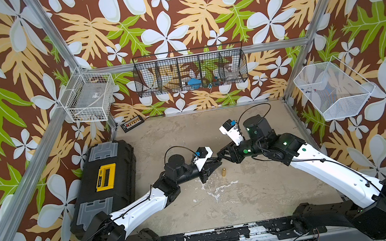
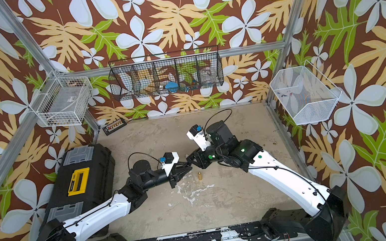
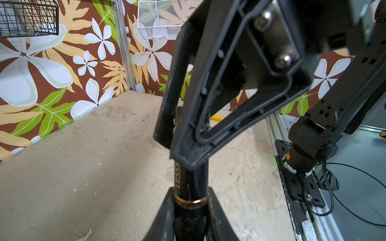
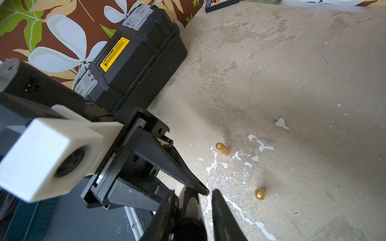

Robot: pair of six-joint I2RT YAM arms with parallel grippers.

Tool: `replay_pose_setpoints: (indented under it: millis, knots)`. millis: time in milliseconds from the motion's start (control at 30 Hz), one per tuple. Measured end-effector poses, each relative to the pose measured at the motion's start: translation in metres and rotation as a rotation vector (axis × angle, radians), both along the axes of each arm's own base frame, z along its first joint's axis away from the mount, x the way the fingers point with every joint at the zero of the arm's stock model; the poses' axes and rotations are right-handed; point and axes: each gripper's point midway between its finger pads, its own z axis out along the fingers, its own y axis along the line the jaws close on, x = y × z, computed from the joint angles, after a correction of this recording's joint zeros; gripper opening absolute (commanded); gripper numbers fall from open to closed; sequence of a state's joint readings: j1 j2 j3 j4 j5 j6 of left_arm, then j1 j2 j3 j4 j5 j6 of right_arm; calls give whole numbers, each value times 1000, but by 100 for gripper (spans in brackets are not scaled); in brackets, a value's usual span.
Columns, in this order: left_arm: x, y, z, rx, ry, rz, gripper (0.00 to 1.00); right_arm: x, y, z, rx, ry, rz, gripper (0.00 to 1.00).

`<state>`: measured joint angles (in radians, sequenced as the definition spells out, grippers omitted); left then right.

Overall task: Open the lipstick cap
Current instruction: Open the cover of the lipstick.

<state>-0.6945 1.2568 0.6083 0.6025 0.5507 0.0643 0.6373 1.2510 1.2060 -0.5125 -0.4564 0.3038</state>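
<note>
Robot lab test cell. Aluminium frame lined with flowery wallpaper, left arm and right arm bolted to a base rail at a scuffed tabletop, wire baskets on the walls, black toolbox.

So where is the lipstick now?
Left wrist view: the lipstick sits in the left gripper's jaws above the table centre, far end between the right gripper's jaws.
</note>
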Motion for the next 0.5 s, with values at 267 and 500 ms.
replay_pose_setpoints:
  millis: [267, 500]
  knots:
    - [0, 0, 2, -8, 4, 2, 9, -1, 2, 2, 13, -1, 6, 21]
    - [0, 0, 5, -17, -7, 2, 9, 1, -3, 14, 18, -40, -20, 18]
